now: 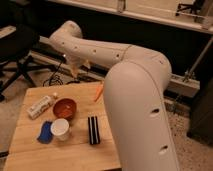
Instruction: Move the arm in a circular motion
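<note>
The arm rises past the right edge of the table and reaches left above its far edge. The gripper hangs above that far edge. It is partly open. A red bowl and a white cup stand on the table.

Wooden table bears bottle, red bowl, white cup, carrot.

Cream-white arm with a smooth, faintly glossy, plastic-looking shell. Its pale, matt gripper hangs over the far edge of the desk, which is pale planked wood with a dull finish. On the desk are a glossy red bowl and a white, matt cup.
</note>
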Controlling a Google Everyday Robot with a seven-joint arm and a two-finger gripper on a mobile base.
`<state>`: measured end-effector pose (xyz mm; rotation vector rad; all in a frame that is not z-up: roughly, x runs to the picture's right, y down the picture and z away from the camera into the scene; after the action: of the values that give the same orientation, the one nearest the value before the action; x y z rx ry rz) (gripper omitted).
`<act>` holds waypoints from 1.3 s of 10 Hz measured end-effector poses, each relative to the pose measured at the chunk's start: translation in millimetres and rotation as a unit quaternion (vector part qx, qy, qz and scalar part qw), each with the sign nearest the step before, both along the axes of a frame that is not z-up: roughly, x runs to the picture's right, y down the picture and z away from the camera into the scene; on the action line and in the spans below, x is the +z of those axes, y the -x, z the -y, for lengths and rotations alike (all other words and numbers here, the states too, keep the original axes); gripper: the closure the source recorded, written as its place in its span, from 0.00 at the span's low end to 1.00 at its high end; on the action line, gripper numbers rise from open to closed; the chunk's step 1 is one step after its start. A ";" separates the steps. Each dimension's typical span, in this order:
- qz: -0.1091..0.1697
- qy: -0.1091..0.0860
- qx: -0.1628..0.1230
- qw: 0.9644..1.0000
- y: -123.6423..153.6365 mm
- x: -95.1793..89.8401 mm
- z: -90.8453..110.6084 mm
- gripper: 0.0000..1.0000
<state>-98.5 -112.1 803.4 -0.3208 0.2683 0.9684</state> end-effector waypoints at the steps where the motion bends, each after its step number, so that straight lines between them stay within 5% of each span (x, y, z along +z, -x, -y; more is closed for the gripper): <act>1: -0.032 0.010 0.035 0.999 -45.9 13.1 -0.2 0.35; 2: -0.062 0.019 0.068 0.996 -89.4 20.5 -3.7 0.35; 4: -0.137 0.043 0.150 0.978 -202.7 19.0 -26.3 0.35; 6: -0.185 0.072 0.181 0.963 -274.3 0.9 -60.3 0.35; 7: -0.203 0.091 0.180 0.958 -299.7 -13.2 -84.9 0.35; 9: -0.202 0.111 0.163 0.959 -309.1 -39.8 -120.3 0.35; 11: -0.174 0.127 0.120 0.969 -282.0 -72.7 -158.6 0.35; 13: -0.157 0.142 0.079 0.974 -260.4 -107.8 -194.7 0.35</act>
<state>161.9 82.7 695.6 -0.4556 0.6828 1.1408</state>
